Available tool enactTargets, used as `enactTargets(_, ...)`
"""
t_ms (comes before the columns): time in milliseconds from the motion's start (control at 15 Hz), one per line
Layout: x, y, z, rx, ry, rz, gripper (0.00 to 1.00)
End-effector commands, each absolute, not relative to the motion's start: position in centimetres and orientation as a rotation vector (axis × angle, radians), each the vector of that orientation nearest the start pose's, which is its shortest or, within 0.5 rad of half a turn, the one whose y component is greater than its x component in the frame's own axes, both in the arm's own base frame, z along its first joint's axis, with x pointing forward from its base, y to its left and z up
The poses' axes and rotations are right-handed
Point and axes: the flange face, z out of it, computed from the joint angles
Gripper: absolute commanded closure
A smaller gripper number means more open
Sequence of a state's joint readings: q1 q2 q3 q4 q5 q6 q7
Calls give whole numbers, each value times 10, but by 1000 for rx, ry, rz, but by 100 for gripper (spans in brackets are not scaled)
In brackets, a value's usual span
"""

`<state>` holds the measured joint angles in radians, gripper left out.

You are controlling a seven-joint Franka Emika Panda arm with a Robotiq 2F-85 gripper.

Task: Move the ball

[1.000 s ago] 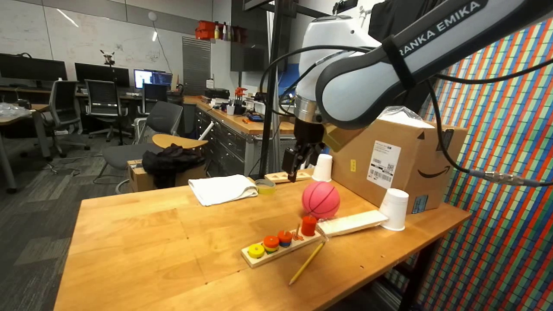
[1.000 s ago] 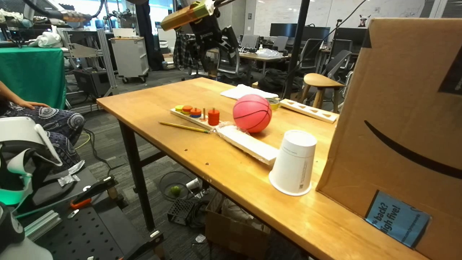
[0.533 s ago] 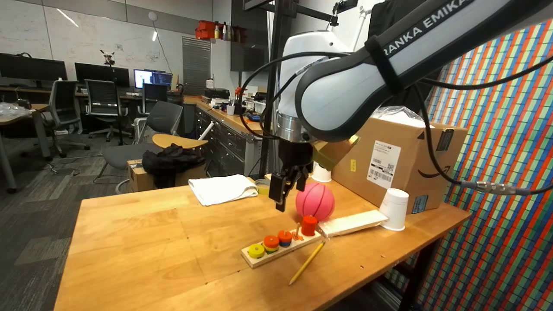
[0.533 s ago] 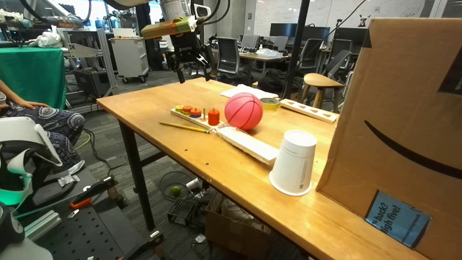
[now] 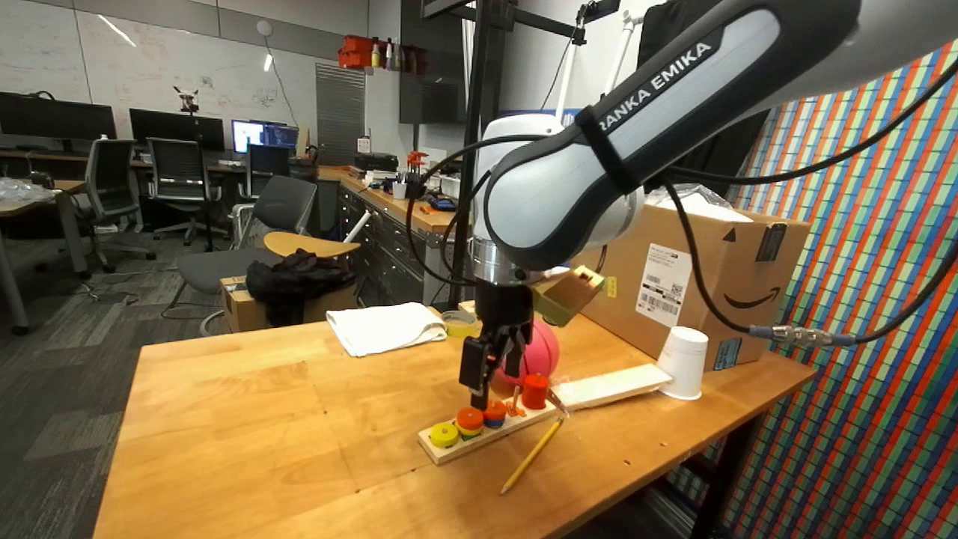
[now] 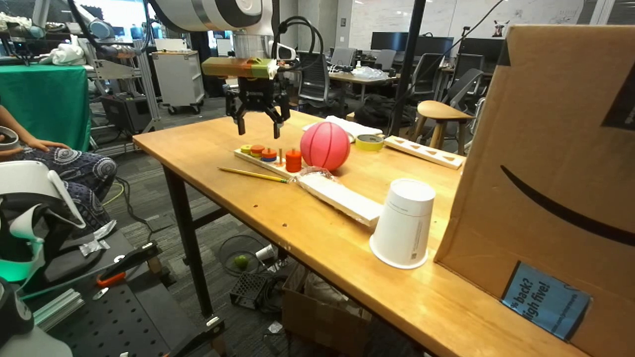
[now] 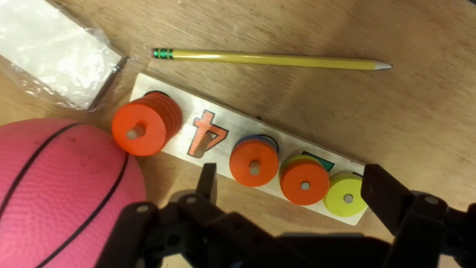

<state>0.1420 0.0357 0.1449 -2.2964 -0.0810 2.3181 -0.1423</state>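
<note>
A black, jointed gripper [image 6: 259, 133] is hanging over a wooden table [image 5: 262, 419], its two slim fingers pointing down and standing wide apart, released. In the wrist view, its fingertips are framing part of one long, flat peg board [image 7: 238, 129] of pale wood. Five round pegs [image 7: 203, 144] are rising from it: one is carrying a stack of red discs [image 7: 147, 126], too tightly piled to count; one is standing bare on a painted orange numeral 4 [image 7: 203, 124]; the next is bearing an orange-and-blue pile [image 7: 243, 160], the fourth an orange-and-yellow pile [image 7: 297, 193], and the last a yellow disc [image 7: 340, 206].

One pink ball [image 6: 325, 147], its rubbery-looking skin finely pebbled and crossed by black seams, is lying on the table outside the fingers, just beside the red end of the board; whether it is touching the stack, I cannot tell. Along the board's opposite side, one smooth yellow pencil [image 7: 275, 60] with a green-striped band is lying. Past the red end, one flat white slab [image 7: 48, 56] is lying in crinkled clear plastic [image 7: 41, 90], reaching toward one white paper cup [image 6: 404, 223] that is standing mouth-down. Beside the cup, one large cardboard box [image 6: 536, 139] is sitting. Farther off, one white cloth [image 5: 387, 328], one roll of tape [image 6: 369, 145] and one wooden strip [image 6: 423, 155] with triangular cut-outs are lying.
</note>
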Motion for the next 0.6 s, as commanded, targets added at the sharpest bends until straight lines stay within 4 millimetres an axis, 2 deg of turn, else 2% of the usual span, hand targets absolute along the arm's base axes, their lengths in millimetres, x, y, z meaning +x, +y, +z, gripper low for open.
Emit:
enactTargets(0, 512, 156, 345, -2993, -795, -10, 0)
enactTargets(267, 528, 163, 354, -2927, -806, -33, 0)
enactTargets(533, 528, 141, 330, -2909, -733, 93, 0)
